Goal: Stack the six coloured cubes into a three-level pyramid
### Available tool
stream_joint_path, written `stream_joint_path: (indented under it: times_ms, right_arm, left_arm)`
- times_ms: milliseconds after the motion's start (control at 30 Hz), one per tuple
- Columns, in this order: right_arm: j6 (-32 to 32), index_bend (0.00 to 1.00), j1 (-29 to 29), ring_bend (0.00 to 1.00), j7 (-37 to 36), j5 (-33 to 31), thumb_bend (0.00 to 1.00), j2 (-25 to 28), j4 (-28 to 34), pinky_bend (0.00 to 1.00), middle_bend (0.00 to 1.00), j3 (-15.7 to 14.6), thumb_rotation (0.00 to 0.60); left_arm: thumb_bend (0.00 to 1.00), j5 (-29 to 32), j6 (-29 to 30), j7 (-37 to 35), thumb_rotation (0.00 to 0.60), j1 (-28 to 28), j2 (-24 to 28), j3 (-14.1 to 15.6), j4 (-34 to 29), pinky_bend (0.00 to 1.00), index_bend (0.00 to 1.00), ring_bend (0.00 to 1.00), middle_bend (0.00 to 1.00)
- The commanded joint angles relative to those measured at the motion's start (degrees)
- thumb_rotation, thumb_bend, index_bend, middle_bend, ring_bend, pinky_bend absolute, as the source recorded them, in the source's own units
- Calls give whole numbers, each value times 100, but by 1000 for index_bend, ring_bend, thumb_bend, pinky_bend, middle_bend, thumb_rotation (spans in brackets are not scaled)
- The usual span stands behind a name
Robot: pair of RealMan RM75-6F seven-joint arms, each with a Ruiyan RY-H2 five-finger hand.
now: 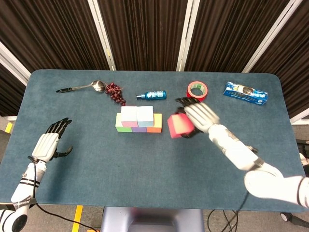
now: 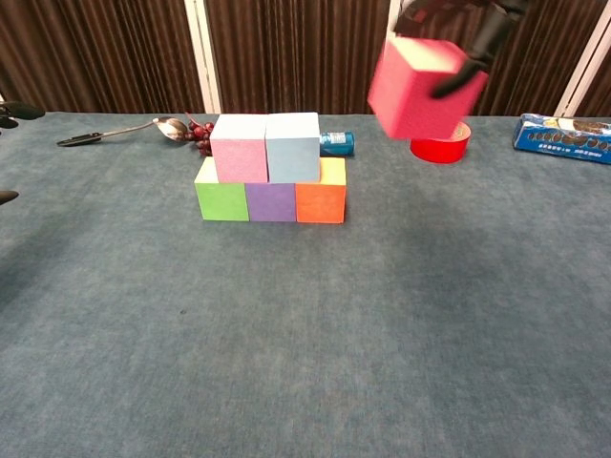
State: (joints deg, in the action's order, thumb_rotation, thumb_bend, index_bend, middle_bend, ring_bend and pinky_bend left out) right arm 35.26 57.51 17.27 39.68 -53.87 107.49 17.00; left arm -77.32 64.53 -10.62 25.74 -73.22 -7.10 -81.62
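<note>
My right hand [image 1: 199, 115] grips a red cube [image 1: 179, 125] in the air, just right of the stack; in the chest view the red cube [image 2: 420, 88] hangs high, with dark fingers [image 2: 474, 46] over its top and side. On the table stands a row of green [image 2: 221, 198], purple [image 2: 271, 201] and orange [image 2: 320, 199] cubes. A pink cube [image 2: 240, 148] and a light blue cube [image 2: 292, 145] rest on that row. My left hand [image 1: 49, 142] lies open near the table's left edge, holding nothing.
A spoon [image 1: 79, 87], a bunch of dark red berries [image 1: 115, 92] and a small blue bottle [image 1: 152, 95] lie behind the stack. A red tape roll [image 1: 197, 91] and a blue packet [image 1: 245, 93] sit at the back right.
</note>
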Motion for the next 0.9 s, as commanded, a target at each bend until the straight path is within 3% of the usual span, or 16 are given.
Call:
stream_joint_path:
  times_ms: [33, 200, 500, 900]
  right_arm:
    - [-614, 497, 1319, 0, 257, -1266, 360, -540, -962, 0, 158, -164, 600]
    - [-723, 495, 2378, 0, 426, -2331, 360, -1125, -1825, 0, 158, -644, 600]
    - [-615, 492, 3632, 0, 684, -3957, 360, -1973, -2765, 0, 158, -1431, 600]
    - [-288, 474, 4414, 0, 1203, -5173, 360, -2474, -3281, 0, 158, -1788, 600]
  left_arm:
    - [340, -6, 4, 12, 600, -5, -4, 6, -6, 87, 0, 15, 0]
    - [340, -27, -30, -33, 600, -14, -1, 39, 17, 87, 0, 15, 0]
    - [342, -73, -75, -247, 600, -34, -80, 84, 196, 87, 0, 15, 0]
    - [340, -170, -36, -580, 600, -100, -202, 145, 480, 87, 0, 15, 0]
